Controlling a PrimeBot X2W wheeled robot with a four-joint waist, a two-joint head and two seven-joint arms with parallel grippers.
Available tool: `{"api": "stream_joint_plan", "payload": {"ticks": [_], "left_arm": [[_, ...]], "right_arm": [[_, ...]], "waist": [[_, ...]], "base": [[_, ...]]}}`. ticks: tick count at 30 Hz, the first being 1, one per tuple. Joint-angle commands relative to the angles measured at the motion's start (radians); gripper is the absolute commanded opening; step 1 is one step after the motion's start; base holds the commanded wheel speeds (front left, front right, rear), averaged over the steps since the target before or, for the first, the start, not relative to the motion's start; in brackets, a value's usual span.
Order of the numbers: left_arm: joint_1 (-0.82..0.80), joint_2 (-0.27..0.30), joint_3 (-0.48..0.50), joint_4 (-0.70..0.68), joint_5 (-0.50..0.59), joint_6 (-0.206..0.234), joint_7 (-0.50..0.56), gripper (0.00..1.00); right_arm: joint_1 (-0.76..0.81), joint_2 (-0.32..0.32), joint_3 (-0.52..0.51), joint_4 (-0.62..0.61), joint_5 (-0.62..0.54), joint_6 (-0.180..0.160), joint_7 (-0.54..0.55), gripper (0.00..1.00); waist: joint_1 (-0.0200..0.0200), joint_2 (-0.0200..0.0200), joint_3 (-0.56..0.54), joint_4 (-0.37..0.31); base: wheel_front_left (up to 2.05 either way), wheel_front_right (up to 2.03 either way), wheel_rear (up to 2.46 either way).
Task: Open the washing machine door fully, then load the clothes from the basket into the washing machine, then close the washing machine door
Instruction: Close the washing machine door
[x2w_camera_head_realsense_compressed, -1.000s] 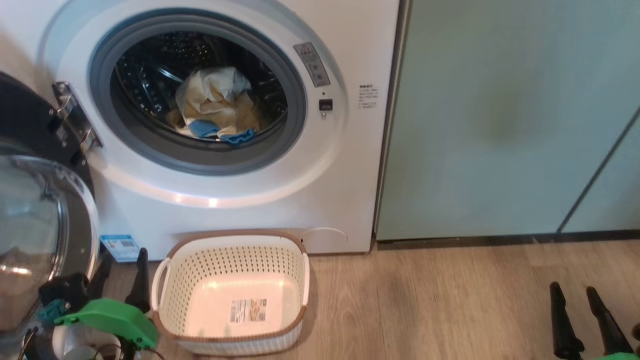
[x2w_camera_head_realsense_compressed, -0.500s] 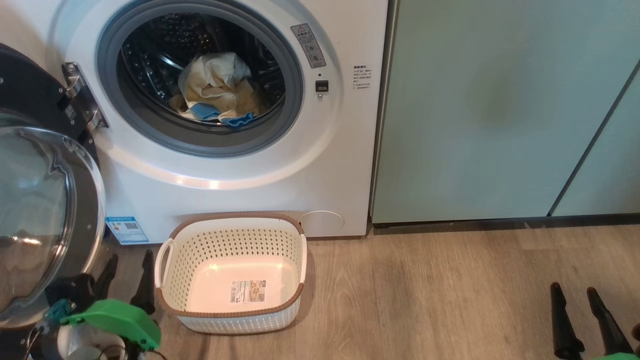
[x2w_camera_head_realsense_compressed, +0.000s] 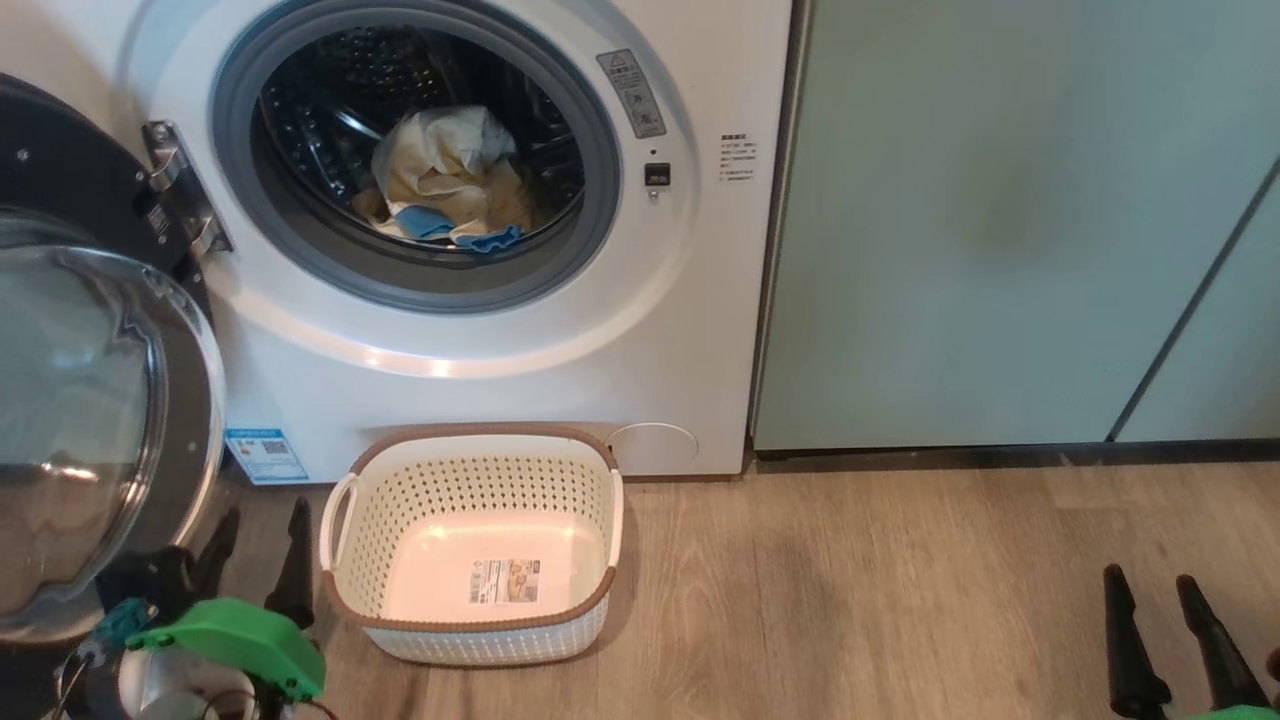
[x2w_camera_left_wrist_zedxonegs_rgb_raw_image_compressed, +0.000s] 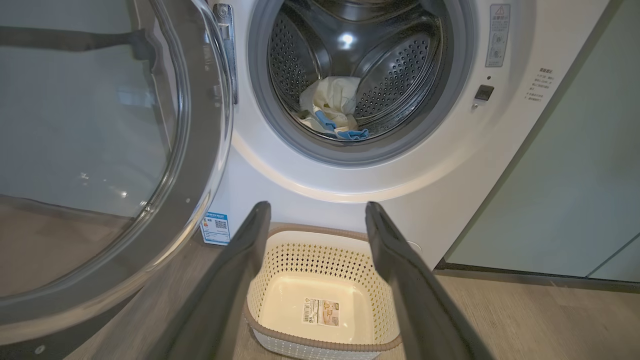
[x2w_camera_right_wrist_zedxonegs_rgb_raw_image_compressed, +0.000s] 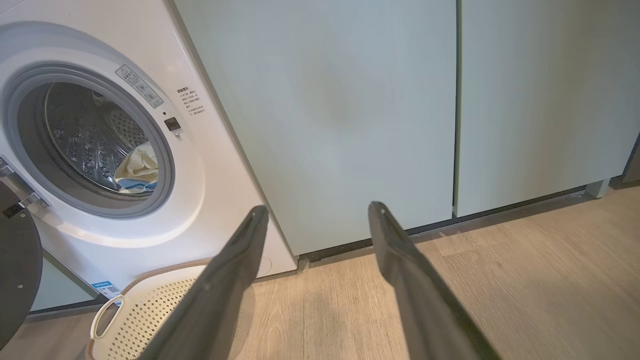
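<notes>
clothes (x2w_camera_head_realsense_compressed: 450, 185) of soft pale yellow fabric with bright blue patches lie in a small heap inside the shiny steel drum (x2w_camera_left_wrist_zedxonegs_rgb_raw_image_compressed: 400, 65) of the big white front-loading washing machine (x2w_camera_head_realsense_compressed: 560, 400). they sit low in its grey-rimmed round mouth, a blue fold nearest the rim.

the large round glossy black washing machine door (x2w_camera_head_realsense_compressed: 90, 420), with a clear bulging glass bowl at its centre, stands swung wide open on the robot's left. it hangs from a metal hinge (x2w_camera_head_realsense_compressed: 185, 195) at the left edge of the mouth.

the small rectangular cream plastic basket (x2w_camera_head_realsense_compressed: 480, 490), with perforated sides, a brown rim and two white handles, sits on the pale wooden floor (x2w_camera_head_realsense_compressed: 900, 600) just in front of the machine, below the mouth. its bare bottom shows a label sticker (x2w_camera_head_realsense_compressed: 505, 580). a small blue qr sticker (x2w_camera_head_realsense_compressed: 265, 455) is on the machine's lower left front, near the door's edge.

the left gripper (x2w_camera_head_realsense_compressed: 264, 510) hangs low between the door and the basket's left handle, its two long dark fingers spread apart and grasping nothing. the right gripper (x2w_camera_head_realsense_compressed: 1148, 576) is low on the right over the floor, well apart from the basket and in front of the pale green cabinets (x2w_camera_head_realsense_compressed: 1000, 220). its fingers are likewise released and empty.
</notes>
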Motion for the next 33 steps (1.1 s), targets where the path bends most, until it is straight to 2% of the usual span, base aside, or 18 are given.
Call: {"api": "stream_joint_plan", "payload": {"ticks": [1, 15, 33], "left_arm": [[-0.033, 0.021, 0.043, -0.032, 0.008, -0.001, -0.008, 1.0], [-0.034, 0.016, 0.043, -0.041, 0.003, -0.001, -0.008, 1.0], [-0.059, 0.021, 0.064, -0.031, -0.001, -0.001, -0.008, 1.0]], "right_arm": [[-0.023, -0.014, 0.015, -0.032, -0.005, -0.003, -0.01, 1.0], [-0.018, 0.0, 0.014, -0.034, -0.002, -0.003, -0.01, 1.0], [-0.031, 0.01, 0.025, -0.034, 0.0, -0.003, -0.01, 1.0]], "waist": [[0.0, 0.0, 0.0, 0.004], [0.0, 0.0, 0.005, 0.117], [0.0, 0.0, 0.004, 0.321]], "base": [[0.0, 0.0, 0.0], [0.0, 0.0, 0.0], [0.0, 0.0, 0.0]]}}
